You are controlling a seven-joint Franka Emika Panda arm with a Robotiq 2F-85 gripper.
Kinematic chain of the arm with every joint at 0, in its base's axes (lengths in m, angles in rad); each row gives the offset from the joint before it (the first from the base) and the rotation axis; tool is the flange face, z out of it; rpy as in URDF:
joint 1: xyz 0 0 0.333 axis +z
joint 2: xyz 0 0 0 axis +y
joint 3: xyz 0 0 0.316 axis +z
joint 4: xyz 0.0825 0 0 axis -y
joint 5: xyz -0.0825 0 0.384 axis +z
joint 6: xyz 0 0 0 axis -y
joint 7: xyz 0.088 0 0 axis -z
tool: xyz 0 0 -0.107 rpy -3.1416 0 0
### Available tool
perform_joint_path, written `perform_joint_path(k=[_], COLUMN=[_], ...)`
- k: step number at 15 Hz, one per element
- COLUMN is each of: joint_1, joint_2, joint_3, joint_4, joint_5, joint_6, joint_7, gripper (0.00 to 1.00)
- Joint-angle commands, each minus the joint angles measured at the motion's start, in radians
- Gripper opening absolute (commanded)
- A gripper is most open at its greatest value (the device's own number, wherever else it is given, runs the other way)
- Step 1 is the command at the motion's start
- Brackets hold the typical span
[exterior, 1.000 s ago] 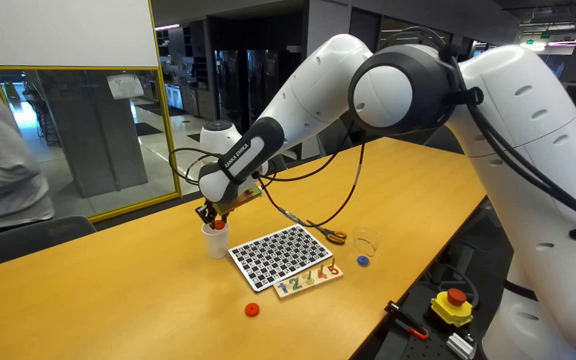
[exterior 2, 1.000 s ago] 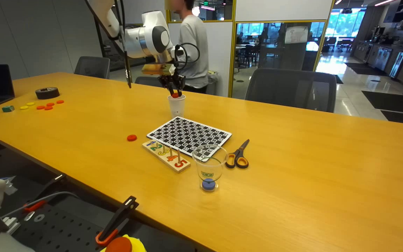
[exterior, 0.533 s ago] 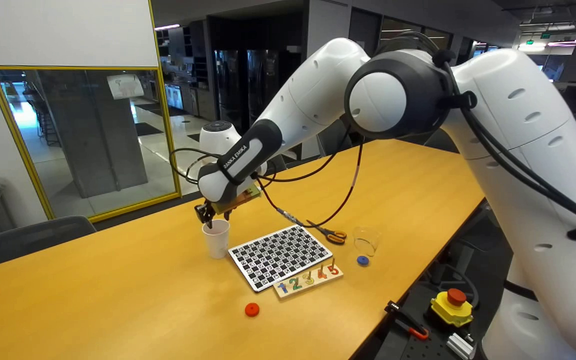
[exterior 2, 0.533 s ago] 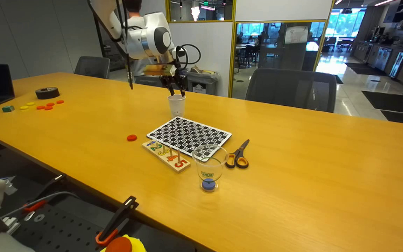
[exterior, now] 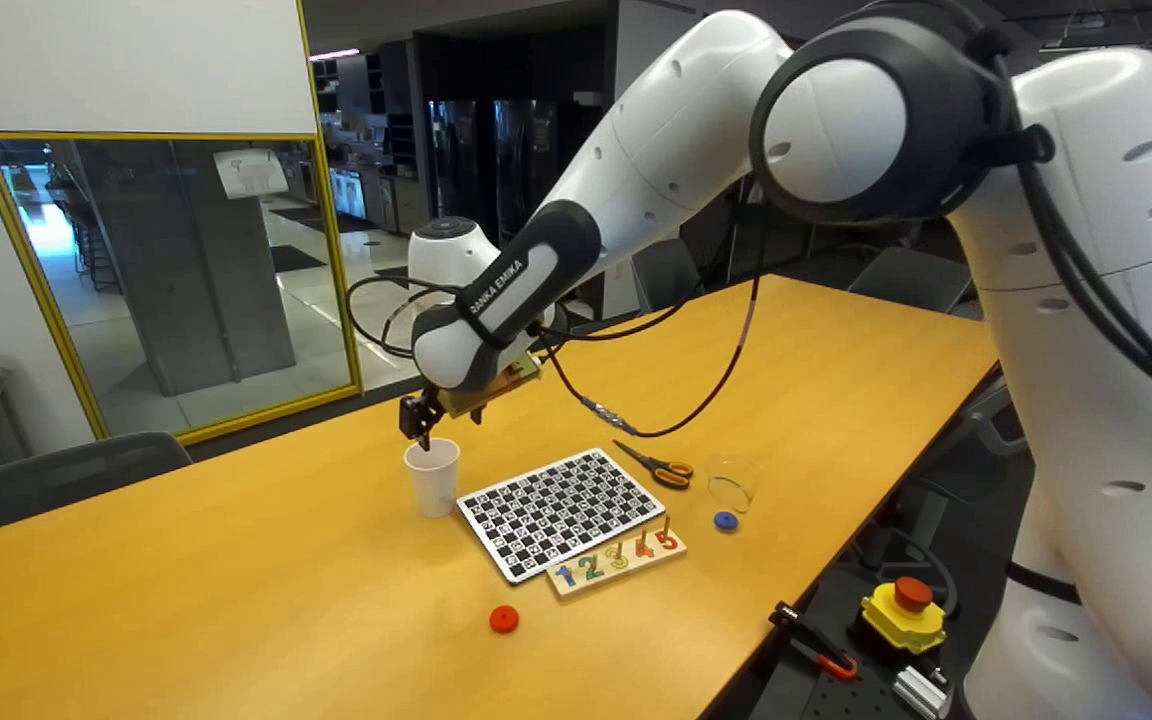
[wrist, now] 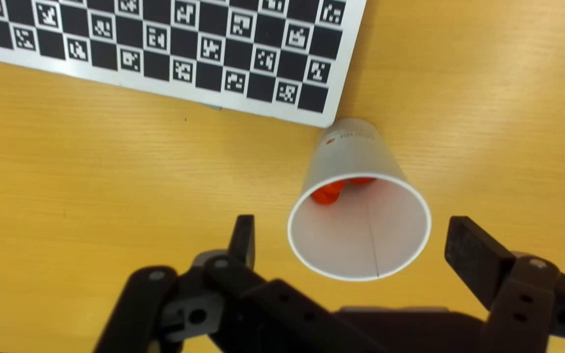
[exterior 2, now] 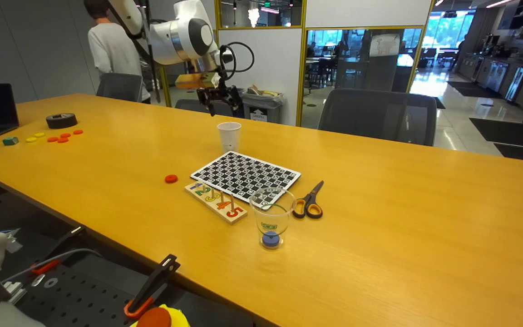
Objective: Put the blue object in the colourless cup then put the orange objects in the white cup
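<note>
Wide open, my gripper (wrist: 353, 235) hovers above the white cup (wrist: 356, 152), its fingertips either side of the rim in the wrist view with nothing held. Inside the cup, orange objects (wrist: 326, 195) rest against the wall, partly hidden by the rim. Both exterior views show the white cup (exterior 2: 229, 136) upright at one corner of the checkerboard. A single orange object (exterior: 504, 619) lies on the table in front of the board. At the bottom of the colourless cup (exterior 2: 273, 213) sits the blue object (exterior 2: 270, 239), seen through its wall.
Next to the white cup lies the checkerboard (exterior 2: 245, 175), with a numbered peg board (exterior 2: 216, 203) along its edge. Scissors (exterior 2: 308, 204) lie near the colourless cup. Several orange discs (exterior 2: 64, 136), yellow discs (exterior 2: 32, 140) and a tape roll (exterior 2: 61, 121) are farther along the table.
A second ago the gripper held an orange object at the white cup's mouth. It let go, the jaws spread wide, and the gripper rose off the rim. A person walked past behind.
</note>
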Motion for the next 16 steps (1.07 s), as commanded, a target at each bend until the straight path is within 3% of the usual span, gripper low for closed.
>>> perform_joint_path(k=[1,5,9,16], joint_1=[-0.026,-0.067,-0.085,-0.047], joint_2=[-0.197,-0.274,-0.273,-0.185], joint_3=[0.056,0.122,0.156,0.140], joint_4=[-0.248,-0.418,-0.532,-0.620], joint_5=[0.006,0.063,0.103,0.085], joint_6=[-0.014,-0.001,0.054,0.229], joint_7=[-0.057,-0.118,-0.121,-0.035], gripper=[1.00,1.00,1.00,1.00])
